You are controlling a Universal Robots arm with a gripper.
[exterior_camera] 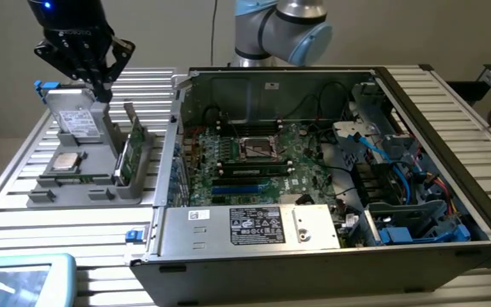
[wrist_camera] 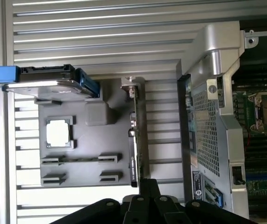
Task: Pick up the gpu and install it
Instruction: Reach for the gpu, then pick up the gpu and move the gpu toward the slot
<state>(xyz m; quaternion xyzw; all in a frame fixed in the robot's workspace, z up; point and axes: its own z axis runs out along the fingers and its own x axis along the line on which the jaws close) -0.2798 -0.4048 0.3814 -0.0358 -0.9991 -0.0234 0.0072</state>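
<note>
The gpu (exterior_camera: 131,151) stands on edge in a slot of the grey holder (exterior_camera: 92,193), its green board facing the computer case. From the wrist camera it is a thin edge-on card (wrist_camera: 136,135) with its silver bracket at one end. My gripper (exterior_camera: 102,91) hangs above the card side of the holder, higher than the card and apart from it. Its black fingers are shut together with nothing between them. In the wrist view the gripper (wrist_camera: 149,185) sits just past one end of the card.
The holder also carries a silver hard drive (exterior_camera: 79,121) with a blue tab and a processor chip (exterior_camera: 64,161). An open computer case (exterior_camera: 450,192) with its motherboard (exterior_camera: 254,163) fills the exterior view's right. A teal-rimmed screen (exterior_camera: 15,281) lies at the near corner of the slatted table.
</note>
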